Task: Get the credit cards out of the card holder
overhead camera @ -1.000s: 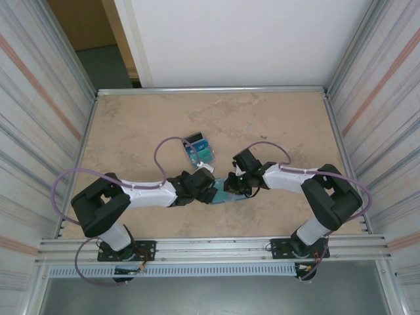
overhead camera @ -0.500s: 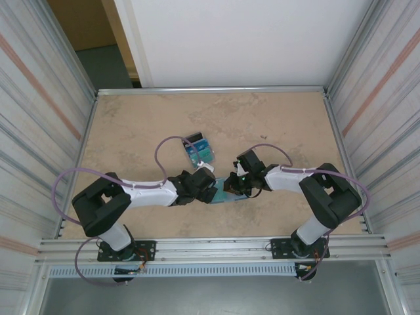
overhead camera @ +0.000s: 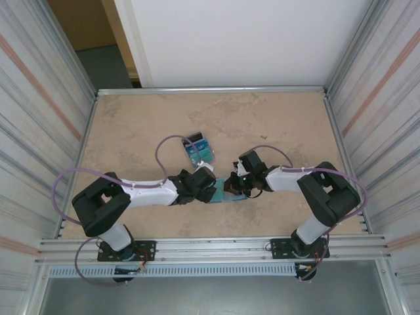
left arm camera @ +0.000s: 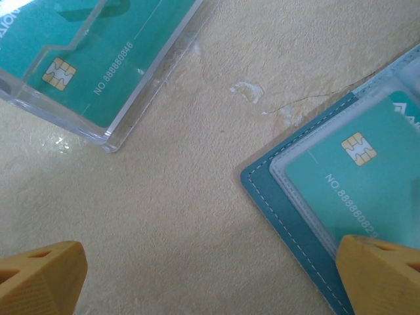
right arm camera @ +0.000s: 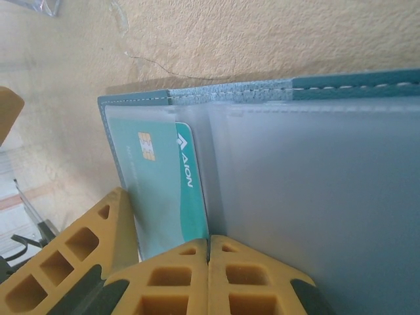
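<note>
The teal-blue card holder lies open on the table between both grippers. Its stitched edge and grey-blue pockets show up close. A teal-green credit card sits in the left pocket, also seen through the sleeve. My left gripper is open wide, its right fingertip resting on the holder over that card. My right gripper is shut, tips pressed on the holder's inside at the divide between pockets. The left gripper's fingertip stands beside the card.
A clear case holding more cards, a teal one on top, lies just beyond the holder. The metal rail runs along the near edge, and corrugated walls flank the beige table.
The right wrist has turned a little and shifted slightly right over the card holder. The left gripper has stayed about where it was. The holder itself stays put.
</note>
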### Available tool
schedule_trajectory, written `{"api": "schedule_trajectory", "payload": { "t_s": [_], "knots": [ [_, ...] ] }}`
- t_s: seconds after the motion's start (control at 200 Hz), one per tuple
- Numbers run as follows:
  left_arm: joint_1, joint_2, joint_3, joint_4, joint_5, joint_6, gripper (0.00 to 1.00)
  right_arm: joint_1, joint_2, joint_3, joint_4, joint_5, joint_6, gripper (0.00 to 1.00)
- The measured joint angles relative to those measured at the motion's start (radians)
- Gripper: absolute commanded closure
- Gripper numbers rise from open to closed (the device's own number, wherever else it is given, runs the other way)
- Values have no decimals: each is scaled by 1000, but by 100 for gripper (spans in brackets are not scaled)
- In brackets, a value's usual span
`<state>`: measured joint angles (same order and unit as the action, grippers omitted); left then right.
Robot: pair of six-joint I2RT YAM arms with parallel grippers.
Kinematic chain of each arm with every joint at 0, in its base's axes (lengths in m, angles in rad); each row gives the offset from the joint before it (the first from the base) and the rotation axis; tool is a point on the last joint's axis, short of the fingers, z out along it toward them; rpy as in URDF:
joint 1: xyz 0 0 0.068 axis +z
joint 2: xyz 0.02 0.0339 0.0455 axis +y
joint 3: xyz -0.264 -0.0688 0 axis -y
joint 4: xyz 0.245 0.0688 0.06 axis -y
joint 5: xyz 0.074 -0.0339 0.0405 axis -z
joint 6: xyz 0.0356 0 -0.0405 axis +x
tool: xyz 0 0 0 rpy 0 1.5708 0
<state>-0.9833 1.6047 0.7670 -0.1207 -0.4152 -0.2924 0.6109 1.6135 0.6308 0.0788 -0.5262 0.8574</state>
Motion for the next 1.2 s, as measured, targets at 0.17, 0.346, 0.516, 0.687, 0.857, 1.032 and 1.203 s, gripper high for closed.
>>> {"api": "schedule_trajectory", "payload": {
  "t_s": [0.17, 0.346, 0.516, 0.687, 0.857, 1.032, 1.203],
  "knots": [
    [-1, -7, 0, -8, -2, 0, 1, -5, 0, -1, 0, -5, -1, 100],
    [-2, -15, 0, -17, -1, 0, 1, -5, -10, -1, -10, 5, -2, 100],
    [-6, -24, 0, -21, -1, 0, 1, -5, -22, -1, -29, 15, -4, 100],
    [-6, -25, 0, -31, -2, 0, 1, -5, -35, -1, -54, 36, -5, 100],
    [-6, -25, 0, -34, -2, 0, 1, -5, -47, -1, -73, 55, -5, 100],
    [-6, -25, 0, -37, -2, 0, 1, -5, -60, 0, -97, 68, -9, 100],
    [-6, -22, 0, -37, -2, 5, 1, -5, -63, 8, -126, 85, -28, 100]
  ]
}}
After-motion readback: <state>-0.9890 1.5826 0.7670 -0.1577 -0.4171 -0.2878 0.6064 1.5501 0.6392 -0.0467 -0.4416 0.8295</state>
